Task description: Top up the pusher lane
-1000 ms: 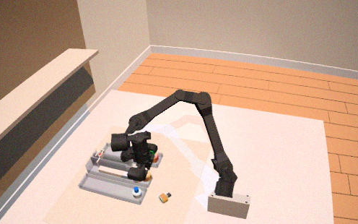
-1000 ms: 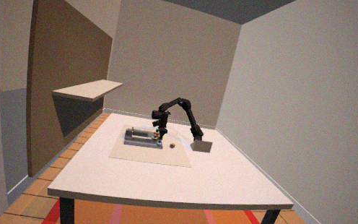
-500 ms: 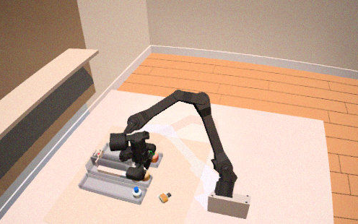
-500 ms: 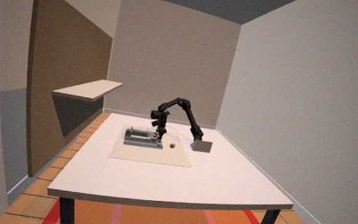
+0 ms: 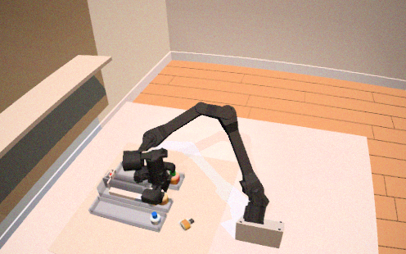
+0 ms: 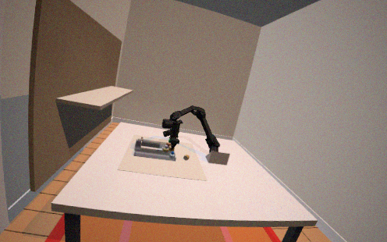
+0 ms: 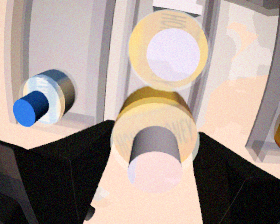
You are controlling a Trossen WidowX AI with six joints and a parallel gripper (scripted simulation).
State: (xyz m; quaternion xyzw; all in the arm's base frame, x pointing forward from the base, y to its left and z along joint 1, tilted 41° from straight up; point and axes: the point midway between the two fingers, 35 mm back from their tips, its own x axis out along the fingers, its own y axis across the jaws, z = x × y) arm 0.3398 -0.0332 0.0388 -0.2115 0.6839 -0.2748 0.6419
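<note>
My gripper (image 5: 155,196) (image 7: 155,133) (image 6: 171,146) is shut on an amber jar with a pale lid (image 7: 152,141) (image 5: 164,200). It holds the jar at the front end of the middle lane of the grey rack (image 5: 105,210) (image 6: 144,152). A matching amber jar with a pale lid (image 7: 168,50) stands in that lane just behind the held one, and the two look to be touching. Whether the held jar rests on the lane floor is hidden.
A blue-lidded jar (image 5: 155,217) (image 7: 42,99) stands at the front of the near lane. A green-lidded jar (image 5: 174,177) stands in the far lane. A small amber jar (image 5: 187,224) (image 6: 186,157) lies loose on the mat. The arm's base block (image 5: 260,233) stands to the right.
</note>
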